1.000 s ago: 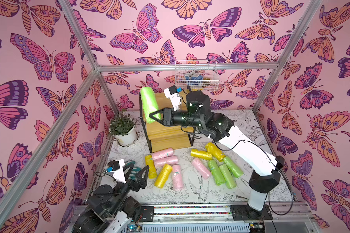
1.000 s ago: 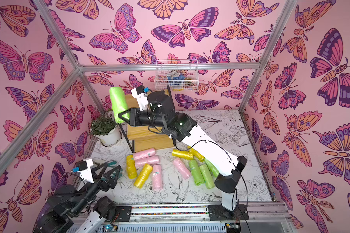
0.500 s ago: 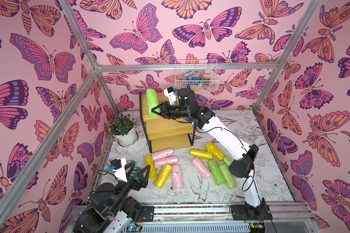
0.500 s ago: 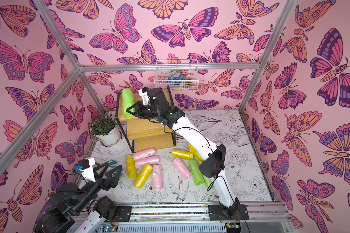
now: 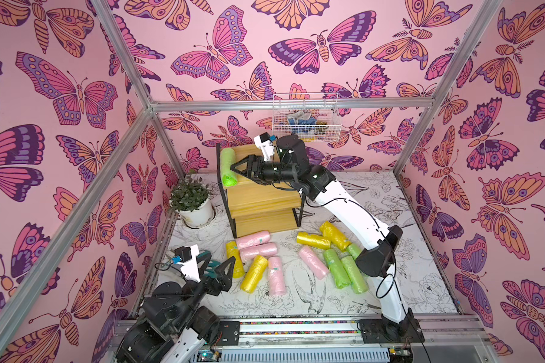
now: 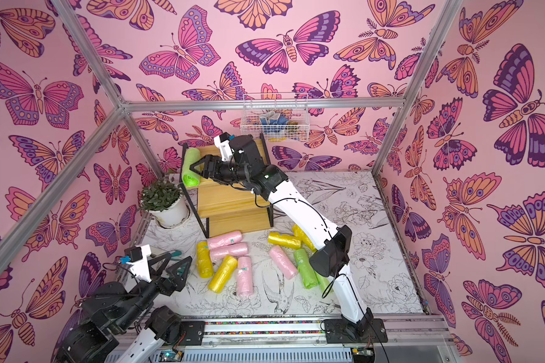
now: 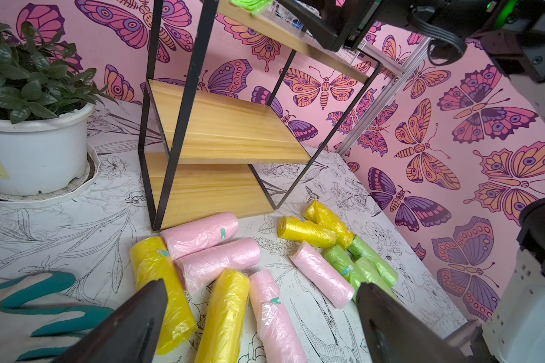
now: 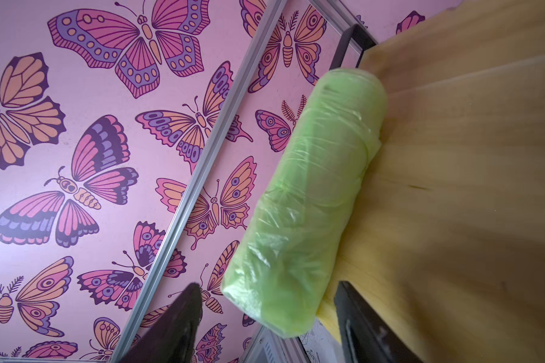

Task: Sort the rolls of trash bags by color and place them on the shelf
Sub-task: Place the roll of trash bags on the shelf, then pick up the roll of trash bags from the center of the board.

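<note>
On top board of yellowish wooden black-framed shelf (image 5: 265, 201), lime green crinkly plastic roll (image 8: 312, 176) lies btwn parted jaws of right gripper (image 8: 268, 284); left gripper (image 7: 260, 284) also spread wide.

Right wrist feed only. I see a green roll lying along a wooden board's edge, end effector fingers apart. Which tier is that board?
Observer: The top tier of the shelf. The green roll lies along the side nearest the potted plant.
Operator: Anything on the lower tiers?
Observer: No. The middle board and bottom board are both bare.
Operator: How many rolls on the table?
Observer: Eleven lie on the table in front of the shelf: four pink rolls, four yellow rolls and three green rolls.
</note>
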Action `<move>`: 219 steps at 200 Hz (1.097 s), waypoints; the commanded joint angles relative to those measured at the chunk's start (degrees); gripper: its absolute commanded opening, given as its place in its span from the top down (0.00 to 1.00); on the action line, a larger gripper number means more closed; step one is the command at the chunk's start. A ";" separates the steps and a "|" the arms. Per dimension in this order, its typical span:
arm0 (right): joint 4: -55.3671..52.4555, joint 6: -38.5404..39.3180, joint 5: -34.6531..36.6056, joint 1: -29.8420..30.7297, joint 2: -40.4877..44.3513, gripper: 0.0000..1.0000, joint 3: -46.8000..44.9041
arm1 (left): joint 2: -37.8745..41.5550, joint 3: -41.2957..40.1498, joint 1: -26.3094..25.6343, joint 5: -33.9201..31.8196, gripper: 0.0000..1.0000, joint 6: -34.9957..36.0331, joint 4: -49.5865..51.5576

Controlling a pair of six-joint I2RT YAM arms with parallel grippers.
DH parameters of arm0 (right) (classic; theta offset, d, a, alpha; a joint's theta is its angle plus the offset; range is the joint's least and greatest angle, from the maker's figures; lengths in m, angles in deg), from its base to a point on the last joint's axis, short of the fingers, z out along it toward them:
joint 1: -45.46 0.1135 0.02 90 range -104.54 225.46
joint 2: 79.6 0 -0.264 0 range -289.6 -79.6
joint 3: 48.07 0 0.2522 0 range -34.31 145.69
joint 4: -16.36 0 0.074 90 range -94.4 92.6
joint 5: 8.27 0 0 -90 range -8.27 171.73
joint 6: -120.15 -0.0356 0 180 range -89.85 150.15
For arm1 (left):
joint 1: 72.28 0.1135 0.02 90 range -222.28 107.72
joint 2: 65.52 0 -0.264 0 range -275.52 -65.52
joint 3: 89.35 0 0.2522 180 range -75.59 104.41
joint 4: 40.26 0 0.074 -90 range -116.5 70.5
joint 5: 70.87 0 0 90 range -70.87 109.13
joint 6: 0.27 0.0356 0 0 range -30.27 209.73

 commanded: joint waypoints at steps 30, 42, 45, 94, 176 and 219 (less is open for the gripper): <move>-5.14 5.72 1.55 -1.92 7.77 0.33 -1.21 | -4.27 -0.07 -0.32 -2.22 0.00 -1.06 1.30; -8.60 8.11 3.62 -1.92 10.25 0.34 -1.80 | -5.47 0.11 -0.34 -2.32 0.00 -1.12 1.72; -9.55 8.66 4.23 -1.92 10.94 0.35 -1.97 | -5.85 0.25 -0.34 -2.49 0.00 -1.22 1.82; -12.93 15.96 12.55 -1.83 33.24 0.39 -28.72 | -17.78 2.56 -0.34 -3.07 0.00 -2.44 4.52; -16.84 10.85 25.73 -1.53 67.58 0.40 -82.26 | -34.70 2.47 -0.43 5.22 0.05 -10.77 5.09; -13.94 3.76 24.45 -1.22 77.34 0.38 -98.07 | -41.33 4.10 -3.65 7.97 0.12 -14.42 5.02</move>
